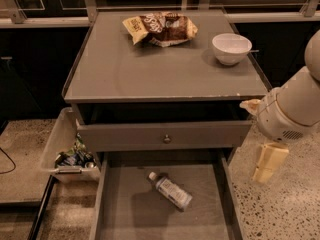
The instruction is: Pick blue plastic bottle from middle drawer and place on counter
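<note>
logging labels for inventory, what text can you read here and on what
No text can be read.
snack bag: white lettering, too blurred to read
blue plastic bottle in the middle drawer: label too blurred to read
gripper, right of the drawer: no text visible

Smooth white arm [295,104] of rounded segments, small slotted grille [292,134]; cream-yellow gripper [264,173] at right edge, below centre.
</note>
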You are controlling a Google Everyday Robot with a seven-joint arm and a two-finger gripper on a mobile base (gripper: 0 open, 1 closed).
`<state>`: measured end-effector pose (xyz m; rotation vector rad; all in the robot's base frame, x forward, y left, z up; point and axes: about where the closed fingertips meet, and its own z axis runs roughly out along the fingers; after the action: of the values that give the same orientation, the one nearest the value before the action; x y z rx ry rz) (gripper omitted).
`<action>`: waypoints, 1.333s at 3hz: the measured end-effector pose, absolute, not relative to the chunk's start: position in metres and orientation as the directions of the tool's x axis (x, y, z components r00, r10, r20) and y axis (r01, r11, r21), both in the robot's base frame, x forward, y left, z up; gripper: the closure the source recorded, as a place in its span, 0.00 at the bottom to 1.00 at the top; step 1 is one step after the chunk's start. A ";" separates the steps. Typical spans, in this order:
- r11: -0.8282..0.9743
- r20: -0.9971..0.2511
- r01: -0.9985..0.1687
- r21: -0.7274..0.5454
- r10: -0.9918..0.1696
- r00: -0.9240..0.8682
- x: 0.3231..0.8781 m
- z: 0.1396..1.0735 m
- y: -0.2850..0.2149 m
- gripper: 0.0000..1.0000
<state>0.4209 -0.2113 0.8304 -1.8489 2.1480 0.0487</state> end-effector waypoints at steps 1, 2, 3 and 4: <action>0.168 -0.251 -0.971 -0.172 -0.960 -0.122 0.421 0.830 -0.211 0.00; 0.152 -0.271 -0.976 -0.159 -0.957 -0.105 0.413 0.803 -0.201 0.00; 0.139 -0.290 -0.980 -0.142 -0.952 -0.093 0.405 0.749 -0.194 0.00; 0.146 -0.342 -0.978 -0.149 -0.935 -0.088 0.404 0.700 -0.192 0.00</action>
<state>0.4035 -0.1918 0.7000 -1.8380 2.0764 0.1663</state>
